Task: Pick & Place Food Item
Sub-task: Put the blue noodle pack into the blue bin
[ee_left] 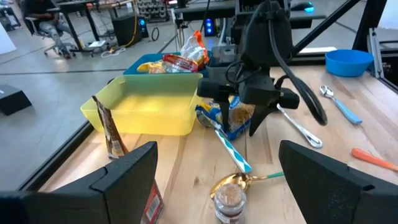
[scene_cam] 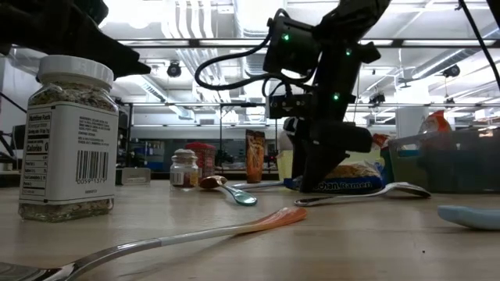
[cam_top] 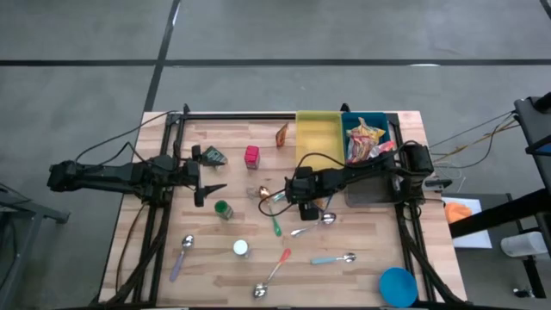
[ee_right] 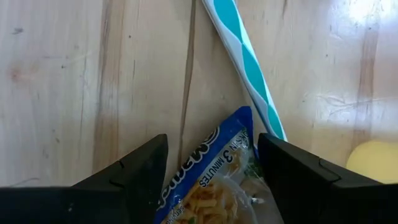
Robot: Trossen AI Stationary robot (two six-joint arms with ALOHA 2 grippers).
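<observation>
Grey floor surrounded the wooden worktop [cam_top: 362,275] from above; we saw the right gripper [cam_top: 307,207] lowered at mid-table over a noodle packet, only an edge of it showing there. The yellow bin [cam_top: 318,133] and blue bin [cam_top: 389,129] sat side by side at the far edge, likely the drop places. The left gripper [cam_top: 207,185] waited near the left side.

At table height, the noodle packet [scene_cam: 355,186] rested on the worktop beneath the right arm, apparently not yet lifted.

From the left wrist, we saw its own fingers [ee_left: 127,174] spread wide and empty, idle while the other arm worked.

From the right wrist, the fingers [ee_right: 140,171] straddled the packet's corner, partly closed at each side; we could not confirm a firm grip. A teal-striped spoon handle [ee_right: 245,68] lay just beside it.
</observation>
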